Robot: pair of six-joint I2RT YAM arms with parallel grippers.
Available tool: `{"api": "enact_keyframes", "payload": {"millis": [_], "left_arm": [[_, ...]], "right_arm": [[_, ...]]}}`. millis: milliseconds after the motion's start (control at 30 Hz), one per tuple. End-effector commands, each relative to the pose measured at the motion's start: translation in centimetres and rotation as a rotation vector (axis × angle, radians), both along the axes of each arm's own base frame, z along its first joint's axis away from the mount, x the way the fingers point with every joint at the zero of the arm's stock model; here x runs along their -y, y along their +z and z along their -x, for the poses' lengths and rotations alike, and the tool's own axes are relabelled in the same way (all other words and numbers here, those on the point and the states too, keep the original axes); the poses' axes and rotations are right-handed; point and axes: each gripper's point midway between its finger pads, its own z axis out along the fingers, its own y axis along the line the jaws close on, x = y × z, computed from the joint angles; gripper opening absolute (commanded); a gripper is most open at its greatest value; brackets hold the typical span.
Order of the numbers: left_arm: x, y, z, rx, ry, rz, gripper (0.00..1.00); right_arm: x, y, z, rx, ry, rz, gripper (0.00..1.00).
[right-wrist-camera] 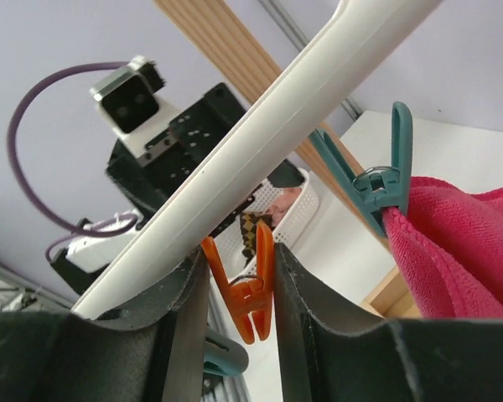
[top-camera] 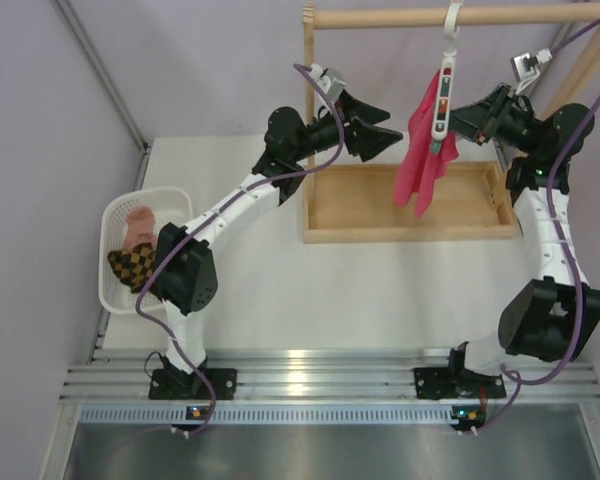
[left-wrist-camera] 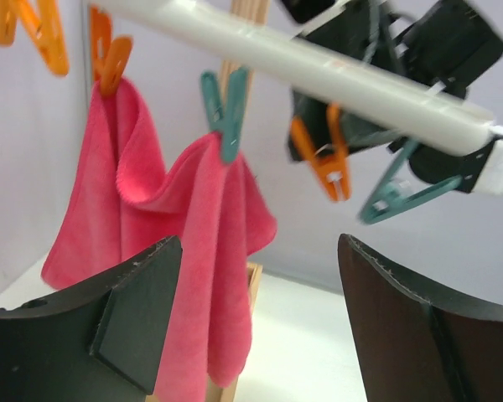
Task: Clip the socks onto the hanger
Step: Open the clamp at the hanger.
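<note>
The hanger (top-camera: 441, 95) hangs off the wooden rack (top-camera: 400, 16). The right gripper (top-camera: 458, 120) pinches its orange clip (right-wrist-camera: 253, 297), and the left gripper (top-camera: 393, 122) gapes empty just left of it. The socks (top-camera: 132, 264) lie bunched well down-left of the hanger in the basket (top-camera: 150, 194), nearer the left arm

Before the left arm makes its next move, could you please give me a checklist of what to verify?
1. Left gripper open and empty: ok.
2. Sock in hand: not ok; the socks lie in the basket, beside a peach sock.
3. Both socks visible there: cannot tell; only one checked patch shows.
4. Hanger hooked on the wooden rack: ok.
5. Right gripper on the orange clip: ok; its fingers press it from both sides.
6. Spare clips: ok; the pink cloth takes only two.
</note>
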Motion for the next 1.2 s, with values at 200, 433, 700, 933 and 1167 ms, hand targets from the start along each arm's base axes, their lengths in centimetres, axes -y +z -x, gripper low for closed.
{"api": "enact_keyframes", "payload": {"millis": [200, 433, 700, 933, 1167], "left_arm": [[-0.1, 6.4, 1.2, 0.072, 0.018, 0.141, 0.80], [-1.4, 5.5, 0.8, 0.085, 0.163, 0.088, 0.82], [-1.4, 4.8, 1.2, 0.175, 0.227, 0.018, 0.82], [0.0, 4.3, 2.3, 0.260, 0.247, -0.012, 0.85], [0.6, 5.2, 1.5, 0.254, 0.339, 0.035, 0.97]], "right_arm": [[1.3, 3.8, -0.2, -0.054, -0.323, -0.114, 0.00], [0.2, 3.4, -0.8, -0.109, -0.451, -0.093, 0.00], [-1.4, 3.0, -1.5, -0.163, -0.540, -0.115, 0.00], [-2.1, 3.0, -1.8, -0.180, -0.651, -0.113, 0.00], [-2.8, 2.4, -2.4, -0.217, -0.688, -0.127, 0.00]]}}
